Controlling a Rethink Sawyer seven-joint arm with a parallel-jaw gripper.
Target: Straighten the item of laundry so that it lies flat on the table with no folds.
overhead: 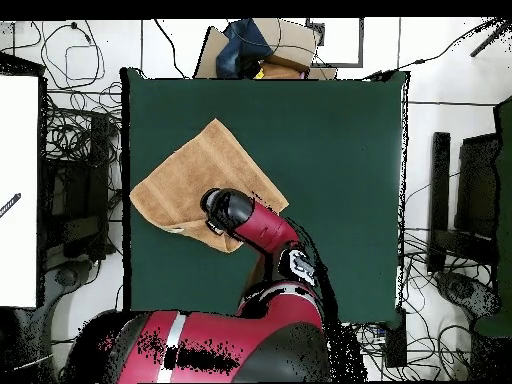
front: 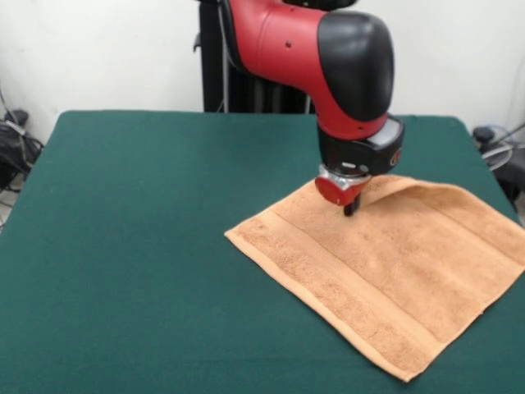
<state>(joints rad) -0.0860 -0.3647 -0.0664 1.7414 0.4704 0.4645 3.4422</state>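
Note:
The orange-brown towel (front: pixel 385 271) lies spread as a diamond on the right part of the green table (front: pixel 148 246), with its border bands showing. Its far corner (front: pixel 394 182) looks slightly raised, with a soft fold right beside the gripper. My gripper (front: pixel 351 208) points straight down and its tip touches the towel close to that far corner. In the overhead view the towel (overhead: pixel 190 175) lies on the table's (overhead: pixel 330 150) left part. The arm's head (overhead: pixel 228 210) covers the gripper and the towel's near edge there.
The towel's right corner (front: pixel 517 254) reaches close to the table's right edge. Cables and equipment (overhead: pixel 75 150) lie on the floor left of the table, boxes (overhead: pixel 265 45) at its far end, more gear (overhead: pixel 465 220) on the right.

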